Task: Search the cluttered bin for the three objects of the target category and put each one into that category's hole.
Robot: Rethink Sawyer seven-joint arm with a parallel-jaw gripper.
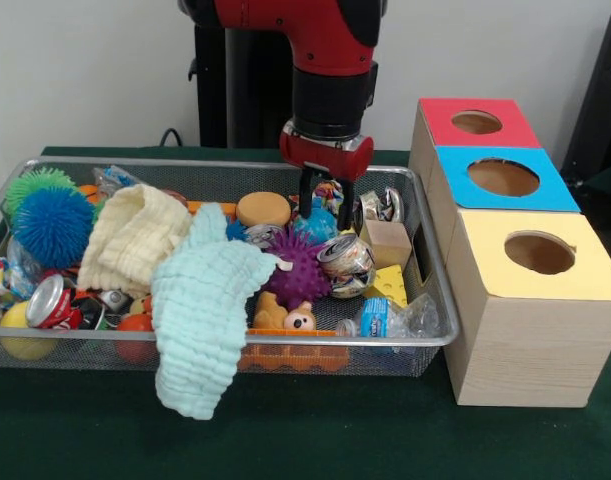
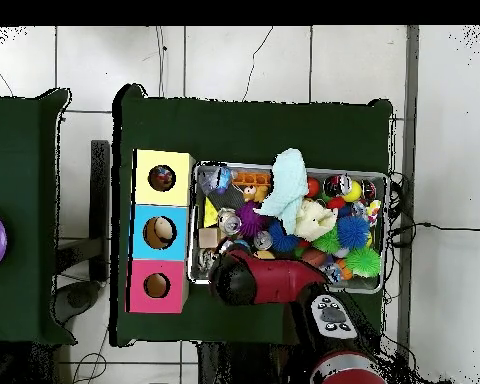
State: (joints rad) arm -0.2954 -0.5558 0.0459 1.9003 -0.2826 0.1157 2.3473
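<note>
Taking the wire bin (image 1: pixel 425 338) as the landmark and reading the front view from its left end: two spiky balls, one green (image 1: pixel 35 183) and one blue (image 1: pixel 53 225), are packed into the far left corner, with a crushed can (image 1: pixel 51 301) in front of them. A cream cloth (image 1: pixel 133 236) is heaped next, and a mint cloth (image 1: pixel 200 305) is draped over the near rim so that it hangs outside; anything buried beneath these could be missed in a search, and the mint cloth could be dragged out if it is snagged.

Right of centre, the gripper (image 1: pixel 324 195) is lowered into the far part of the bin, its black fingers parted around a blue ball. A purple spiky ball (image 1: pixel 297 268), a second can (image 1: pixel 346 261) and a small cardboard box (image 1: pixel 387 243) are crowded just in front of it, so a neighbour could be pinched or nudged instead. The target category is not identifiable from what is shown.

Just outside the bin's right end stands the box row with red (image 1: pixel 476 122), blue (image 1: pixel 503 177) and yellow (image 1: pixel 539 252) holes; a wrong hole could be chosen.
</note>
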